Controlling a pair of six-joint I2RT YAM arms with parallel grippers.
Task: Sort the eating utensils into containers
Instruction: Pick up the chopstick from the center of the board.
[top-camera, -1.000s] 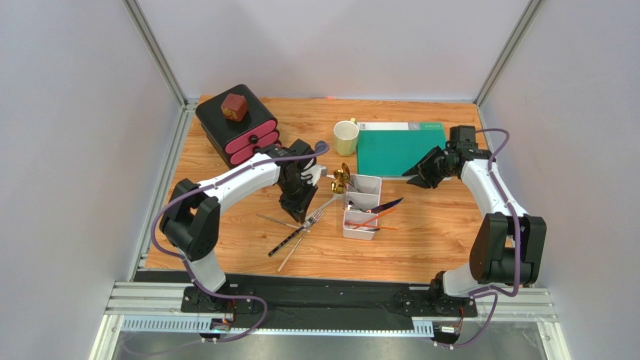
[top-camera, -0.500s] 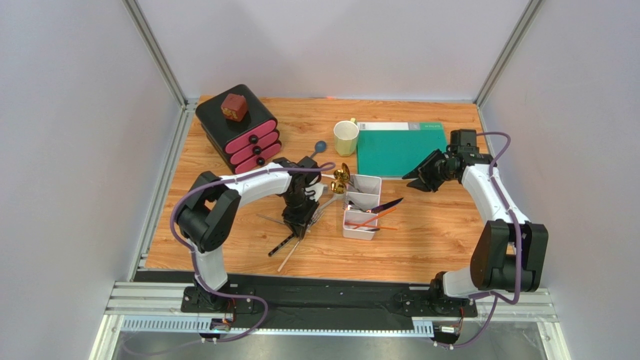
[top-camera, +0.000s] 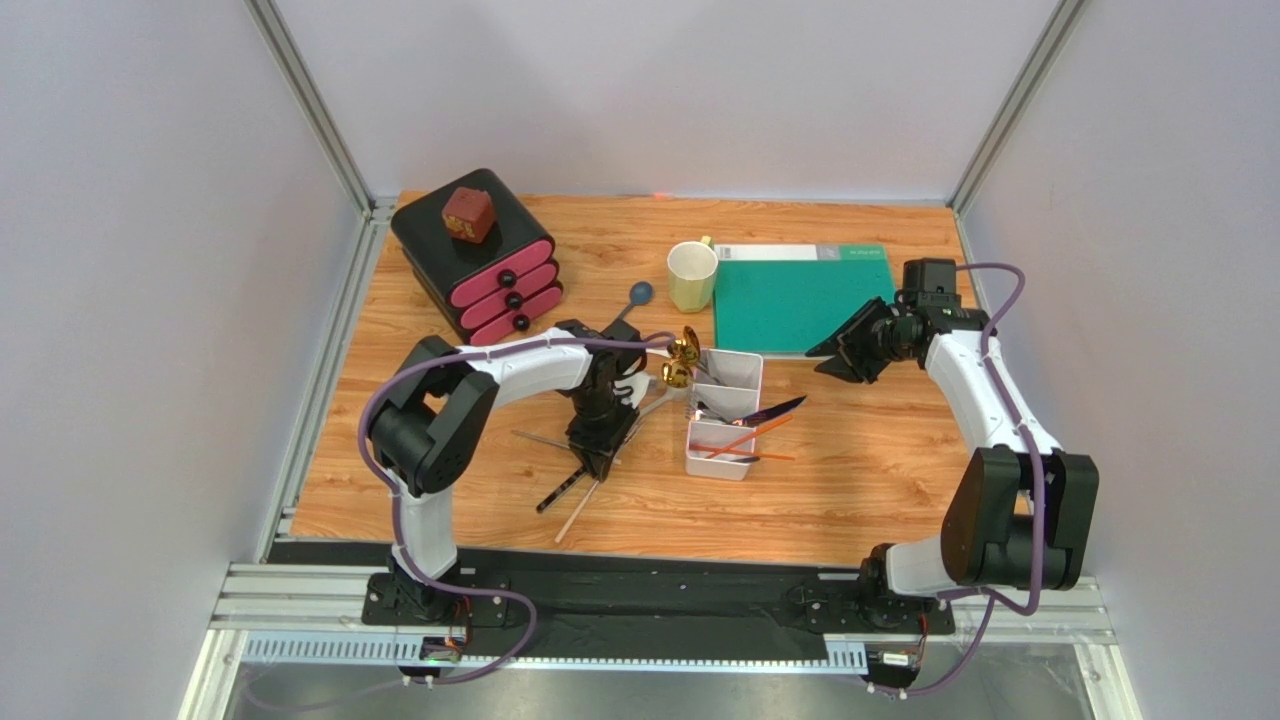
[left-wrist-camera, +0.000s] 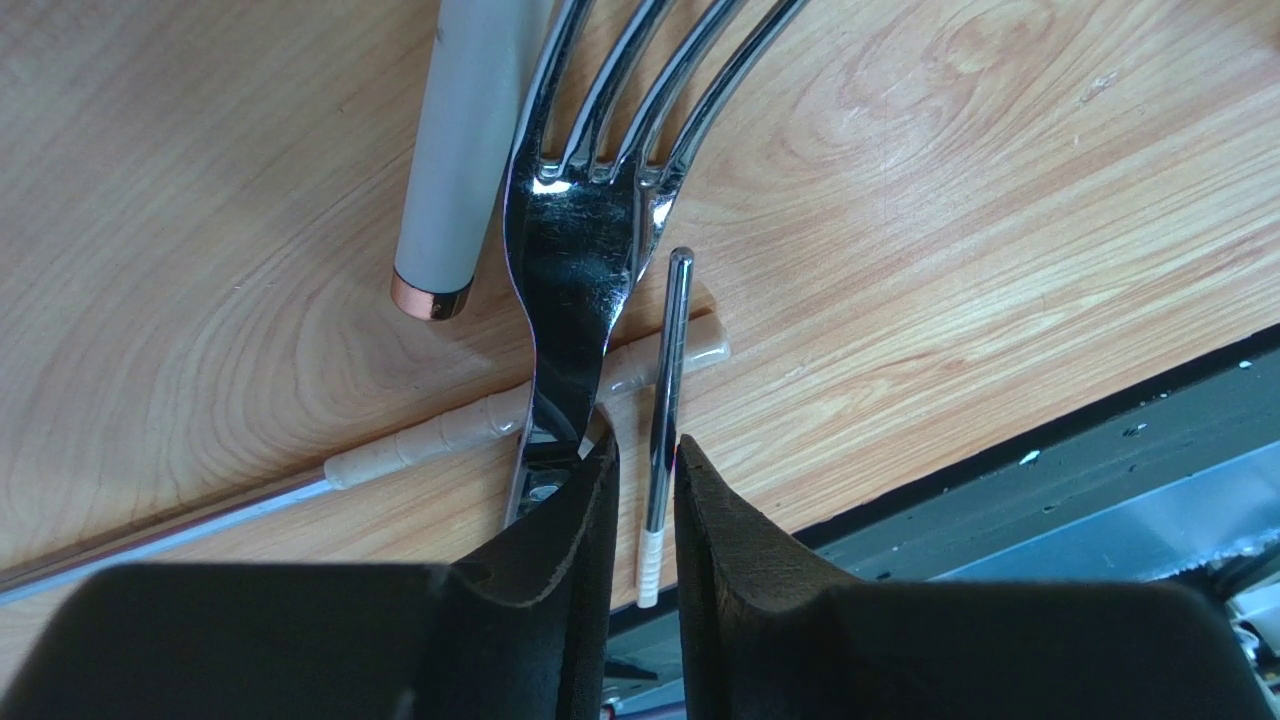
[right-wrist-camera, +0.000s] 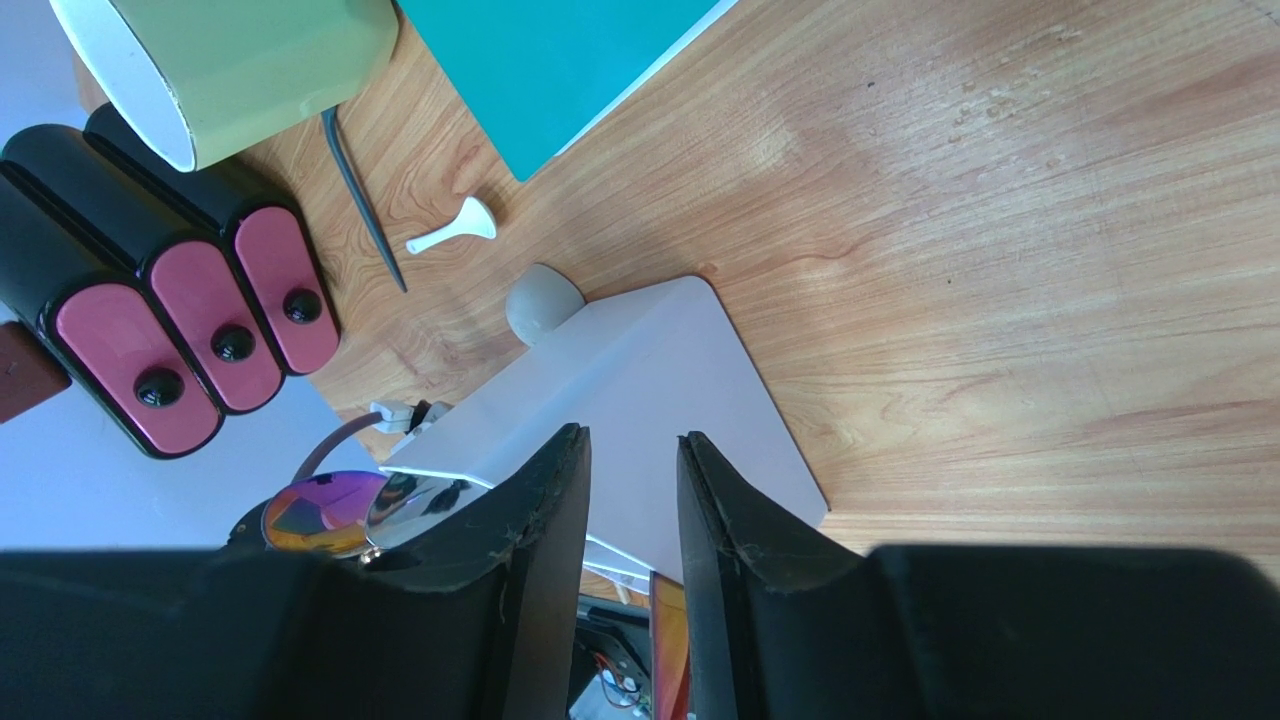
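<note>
1. The left pincer points down over loose cutlery on the table. Your wrist view of it shows the jaws a narrow slot apart, clamped on nothing.
2. A slim silver stick lies inside that slot and runs on ahead of the tips. Neither pad visibly presses on it.
3. A silver fork, mirror-polished, has its tines pointing away from the tips. Its neck passes under one finger.
4. A white handle with a copper end cap lies ahead of the tips, just beside the fork's head.
5. A cream stick lies crosswise under the fork's neck. You can separate items 2 to 5 only in the wrist view; from overhead they read as one thin tangle.
6. The white divided tray sits between the two pincers.
   - Orange-brown sticks and an iridescent purple knife jut over its rim.
   - Gold pieces lie at its far corner.
7. The right pincer hangs beyond the tray, at the teal board. Its wrist view shows the jaws partly apart and empty. That view also gives you:
   - the tray wall ahead of the tips;
   - an iridescent spoon bowl;
   - a green mug;
   - a black box with pink drawers.
</note>
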